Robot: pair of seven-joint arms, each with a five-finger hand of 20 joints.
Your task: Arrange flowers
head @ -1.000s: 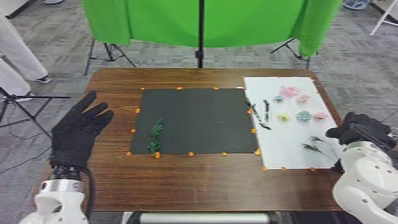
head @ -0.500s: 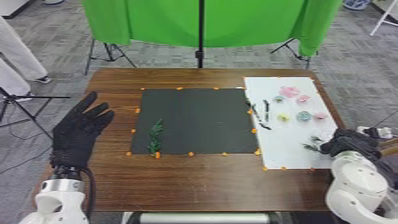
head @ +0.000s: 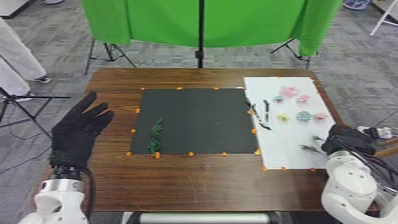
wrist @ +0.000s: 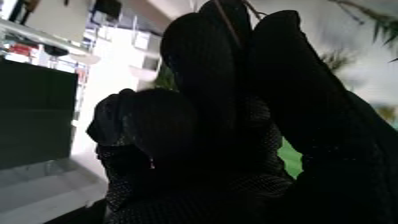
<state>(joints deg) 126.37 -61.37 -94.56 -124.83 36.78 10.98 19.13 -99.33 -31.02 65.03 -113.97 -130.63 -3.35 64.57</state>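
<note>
Black mat (head: pixel 195 120): green sprig (head: pixel 155 137)
White sheet (head: pixel 280 135): flowers (head: pixel 289 91), dark twigs (head: pixel 266 107), small sprigs (head: pixel 310 149)
Left hand (head: pixel 75 132): released
Right hand (head: pixel 347 141): closed on the small sprigs

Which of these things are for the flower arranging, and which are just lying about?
For the job, it seems:
- pink flower, yellow flower, teal flower
- leafy sprig, dark twigs
- black sheet, white sheet

Probably just around:
- green cloth
- black stand pole

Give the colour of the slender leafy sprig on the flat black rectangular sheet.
Green. The slender leafy sprig shows best in the head view.
</note>
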